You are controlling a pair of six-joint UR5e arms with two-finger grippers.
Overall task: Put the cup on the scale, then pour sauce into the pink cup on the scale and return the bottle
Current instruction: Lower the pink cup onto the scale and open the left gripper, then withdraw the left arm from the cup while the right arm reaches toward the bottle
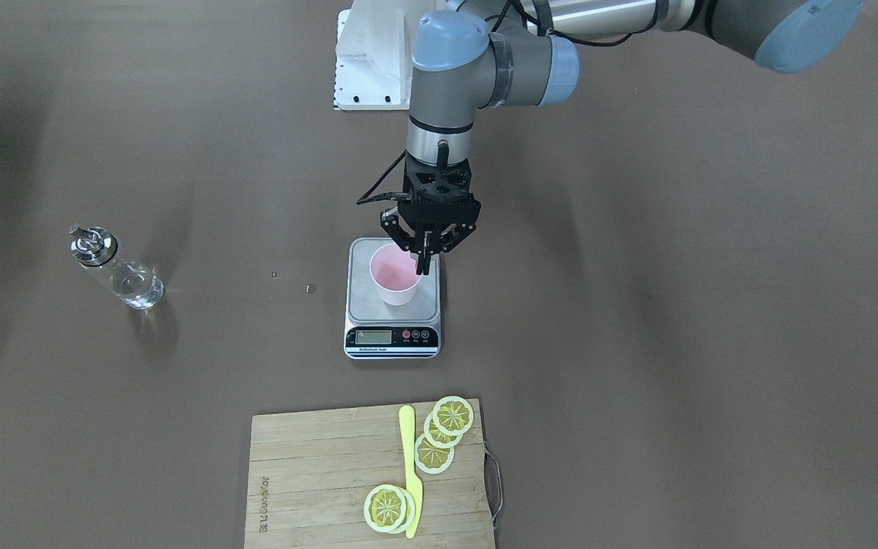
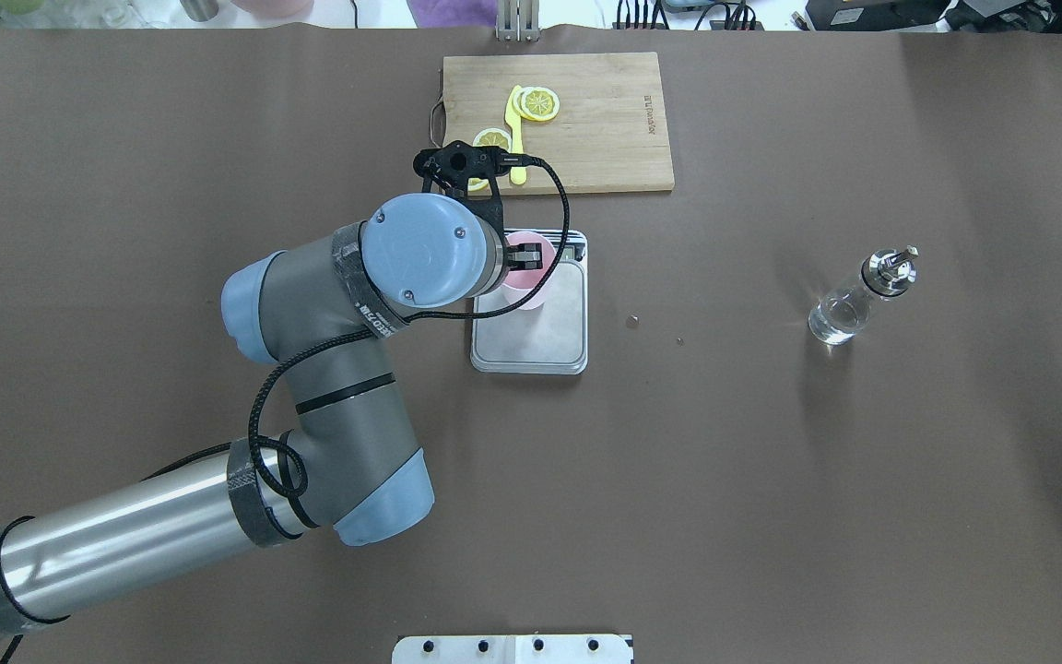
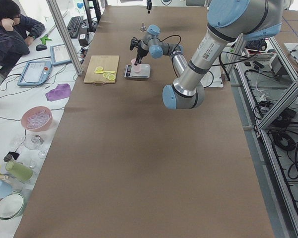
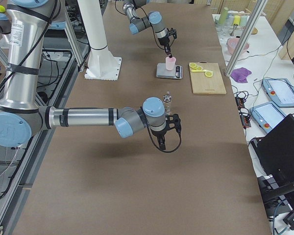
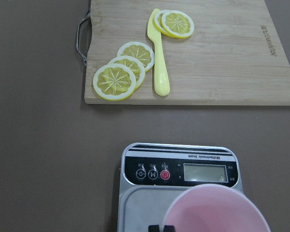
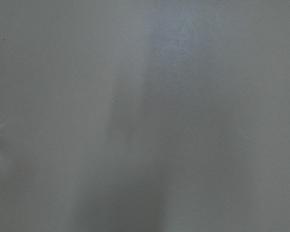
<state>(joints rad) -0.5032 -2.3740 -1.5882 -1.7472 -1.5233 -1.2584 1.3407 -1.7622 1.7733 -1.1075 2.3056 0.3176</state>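
Note:
The pale pink cup stands upright on the silver platform of the scale, toward its back left part in the overhead view. My left gripper comes down at a slant on the cup's rim and is shut on it, one finger inside and one outside. In the left wrist view the cup fills the bottom edge, with the scale's display strip just beyond it. The clear glass bottle with its silver spout stands alone, far right in the overhead view. My right gripper hangs near the bottle; I cannot tell its state.
A wooden cutting board with lemon slices and a yellow knife lies just beyond the scale. Two small specks sit on the brown table between scale and bottle. A person sits at the far end.

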